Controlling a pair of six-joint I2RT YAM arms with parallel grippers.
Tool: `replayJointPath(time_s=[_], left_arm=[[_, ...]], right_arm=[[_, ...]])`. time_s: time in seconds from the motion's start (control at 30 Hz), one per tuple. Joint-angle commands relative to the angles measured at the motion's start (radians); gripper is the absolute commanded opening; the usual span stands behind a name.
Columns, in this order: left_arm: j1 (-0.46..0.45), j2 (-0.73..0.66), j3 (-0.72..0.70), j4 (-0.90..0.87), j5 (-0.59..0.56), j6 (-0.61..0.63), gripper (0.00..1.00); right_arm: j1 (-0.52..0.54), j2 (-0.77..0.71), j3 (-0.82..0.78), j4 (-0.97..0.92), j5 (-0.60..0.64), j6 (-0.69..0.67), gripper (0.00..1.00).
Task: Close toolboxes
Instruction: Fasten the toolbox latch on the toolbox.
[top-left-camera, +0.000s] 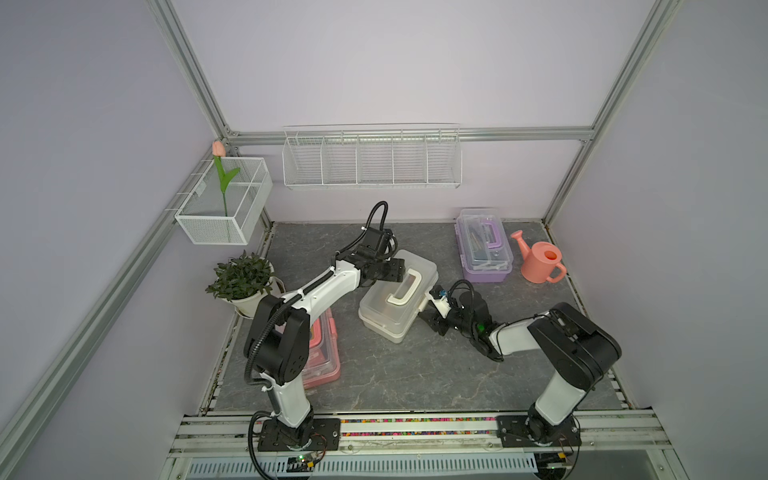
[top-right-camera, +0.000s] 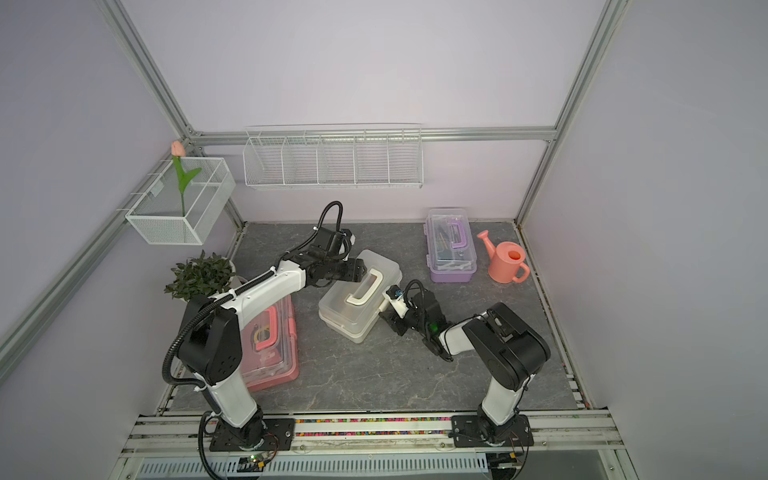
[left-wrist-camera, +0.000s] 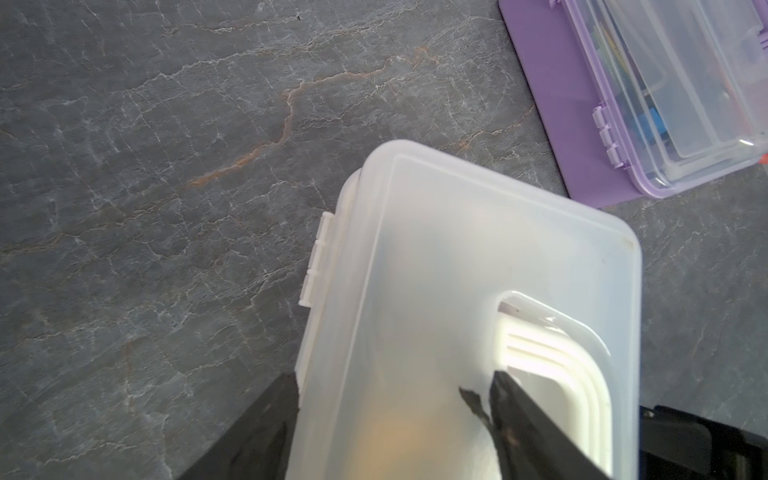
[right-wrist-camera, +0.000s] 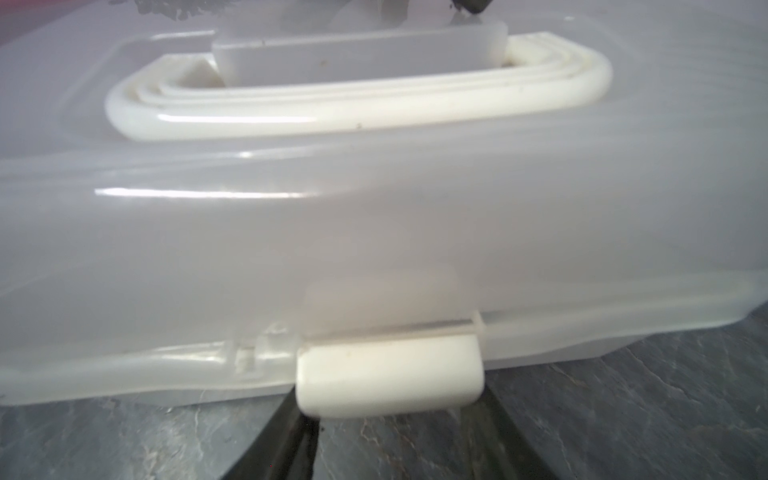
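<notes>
Scanning for print now, and nothing legible anywhere. On the white toolbox (top-left-camera: 397, 297), its latch (right-wrist-camera: 388, 376), purple toolbox (top-left-camera: 485, 249), pink toolbox (top-right-camera: 276, 357) and watering can (top-left-camera: 540, 262): plain plastic, no readable lettering, label or number in any view.

Bare slate tabletop (top-left-camera: 415, 374) lies open in front of the white toolbox (top-left-camera: 374, 309) at centre. A pink toolbox (top-right-camera: 278, 370) and potted plant (top-left-camera: 241, 276) crowd the left edge; a purple toolbox (top-left-camera: 486, 274) and watering can (top-left-camera: 540, 264) fill the back right corner.
</notes>
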Motion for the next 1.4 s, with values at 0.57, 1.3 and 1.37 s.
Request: replayJointPath(time_s=[0.57, 1.3, 1.37], left_arm=[[-0.014, 0.048, -0.028, -0.074, 0.038, -0.008, 0.73], [-0.014, 0.047, -0.092, -0.041, 0.053, -0.018, 0.73], [-0.014, 0.043, -0.095, -0.041, 0.048, -0.017, 0.73]], right_arm=[[-0.001, -0.096, 0.039, -0.164, 0.007, -0.033, 0.46], [-0.002, -0.056, 0.242, -0.461, 0.019, -0.096, 0.41], [-0.001, -0.073, 0.246, -0.504, 0.027, -0.109, 0.41]])
